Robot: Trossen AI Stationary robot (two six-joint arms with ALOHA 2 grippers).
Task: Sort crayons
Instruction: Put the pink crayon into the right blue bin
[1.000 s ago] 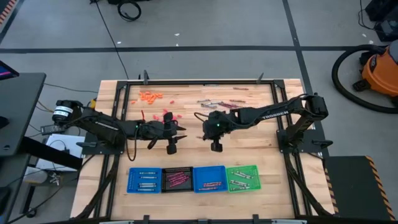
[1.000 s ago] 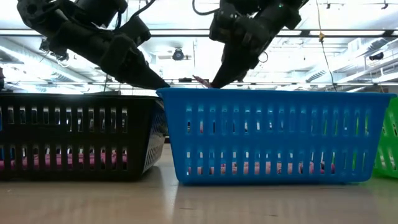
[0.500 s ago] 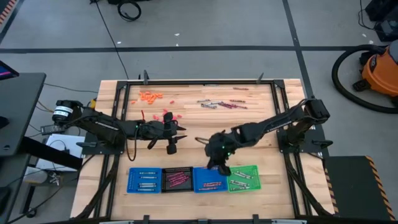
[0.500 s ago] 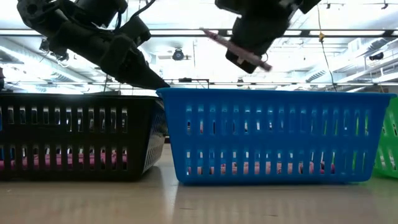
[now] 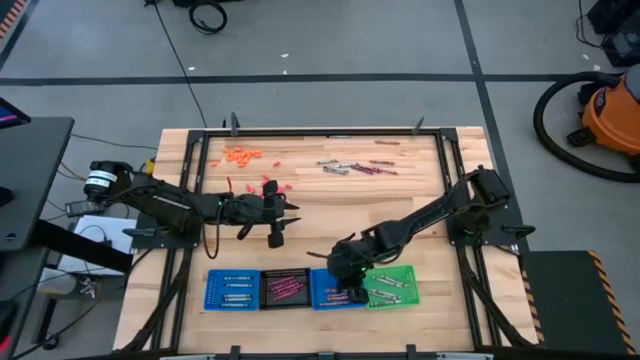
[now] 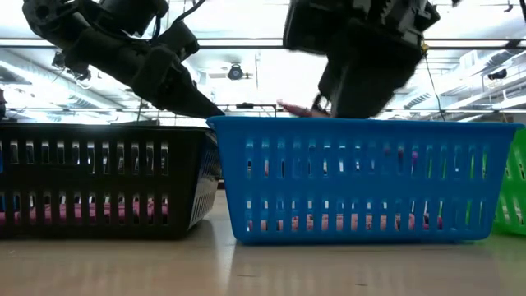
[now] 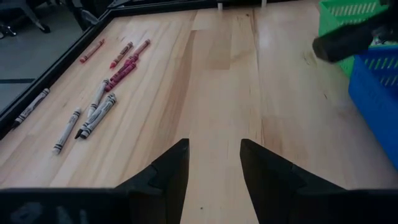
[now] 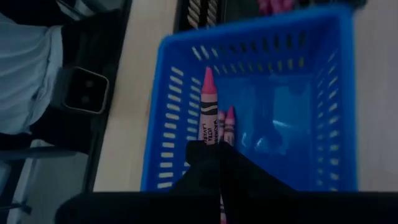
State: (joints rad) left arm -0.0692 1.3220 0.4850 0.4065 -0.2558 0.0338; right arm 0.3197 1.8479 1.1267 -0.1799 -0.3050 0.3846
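My right gripper (image 5: 350,285) hangs over the right-hand blue tray (image 5: 325,296) near the table's front edge, shut on a pink crayon (image 8: 208,102). Its tip (image 6: 294,109) shows at the tray's rim in the low view. Two more pink tips (image 8: 229,116) show beside the fingers; whether these are held or lie in the tray, I cannot tell. Loose grey and maroon crayons (image 5: 355,168) lie flat on the far side of the table. My left gripper (image 5: 278,228) waits open at mid-table, nothing between its fingers (image 7: 179,167). My right gripper pinches the pink crayon's rear end (image 8: 206,138) between its two shut fingers. The fingers slant down from the table's far side, and the crayon sticks out sideways, across their line. The crayon hangs clear over the inside of the blue tray, tip to the left.
Along the front edge stand a blue tray (image 5: 232,290), a black tray (image 5: 285,288) with pink crayons, the blue tray in use and a green tray (image 5: 391,285). Orange and red bits (image 5: 240,155) lie at the far left. Bare wood lies between the trays and the far crayons.
My right gripper has swung from mid-table toward the near edge and come down over the right-hand blue tray, tipping more steeply downward. It stays shut, and the pink crayon has travelled with it, from above the tray's rim down to rim height.
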